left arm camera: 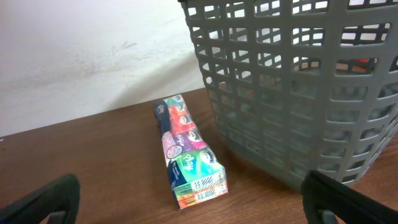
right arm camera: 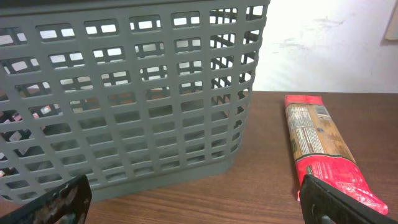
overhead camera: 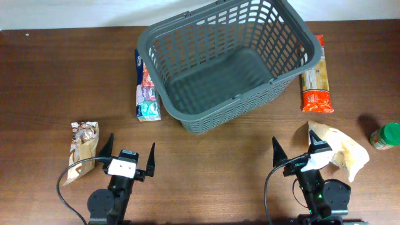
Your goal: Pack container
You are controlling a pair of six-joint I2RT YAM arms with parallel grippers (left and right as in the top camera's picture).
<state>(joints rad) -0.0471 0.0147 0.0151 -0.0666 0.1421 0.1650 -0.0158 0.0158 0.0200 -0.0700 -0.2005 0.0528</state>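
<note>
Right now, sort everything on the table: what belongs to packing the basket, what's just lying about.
Belongs to the job:
basket, empty
left gripper and right gripper, both open
probably goods to pack: tissue pack, red pasta packet, snack bag, crumpled beige bag, green-lidded jar

Just lying about:
nothing I can single out

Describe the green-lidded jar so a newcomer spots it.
Find the big grey basket at top centre, overhead view. Go right, past the red packet, toward the table's edge. The jar is the only round, green-topped item there.
</note>
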